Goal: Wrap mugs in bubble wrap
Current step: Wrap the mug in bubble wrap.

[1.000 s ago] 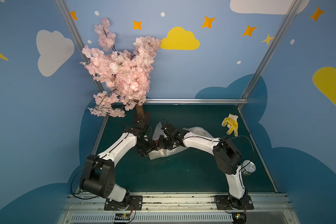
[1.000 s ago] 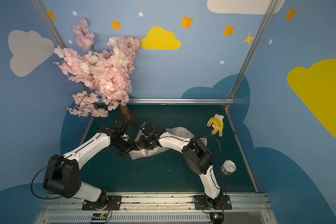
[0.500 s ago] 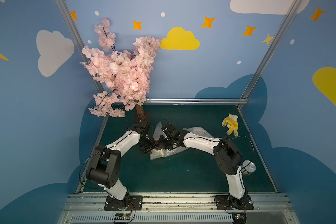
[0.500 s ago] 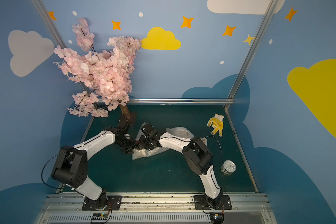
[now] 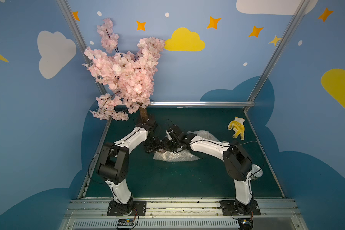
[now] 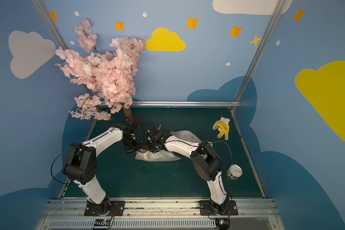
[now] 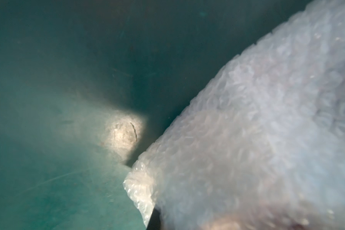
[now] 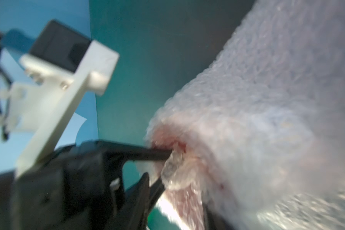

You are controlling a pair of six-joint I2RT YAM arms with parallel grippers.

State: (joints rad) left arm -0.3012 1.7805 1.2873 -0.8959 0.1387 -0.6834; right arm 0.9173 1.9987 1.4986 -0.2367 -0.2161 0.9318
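A lumpy bundle of bubble wrap (image 5: 175,156) (image 6: 157,155) lies mid-table, and both arms meet over its left end. My left gripper (image 5: 152,146) (image 8: 167,169) is shut on a fold of the film; one dark finger (image 7: 154,219) shows under the wrap (image 7: 257,129). My right gripper (image 5: 166,145) (image 8: 175,211) stands open with wrap (image 8: 267,109) between its jaws. A red tint (image 8: 179,144) shows through the film; the mugs themselves are hidden. A second wrap bundle (image 5: 204,135) lies behind the right arm.
A pink blossom tree (image 5: 126,75) stands at the back left, its trunk (image 5: 143,115) just behind the left wrist. A yellow-and-white glove (image 5: 236,127) lies at the back right. A metal can (image 6: 234,172) stands by the right arm's base. Metal rails edge the green table (image 5: 167,179).
My left arm has drawn in towards the bundle and its gripper has closed on the wrap. My right gripper's jaws have parted from shut.
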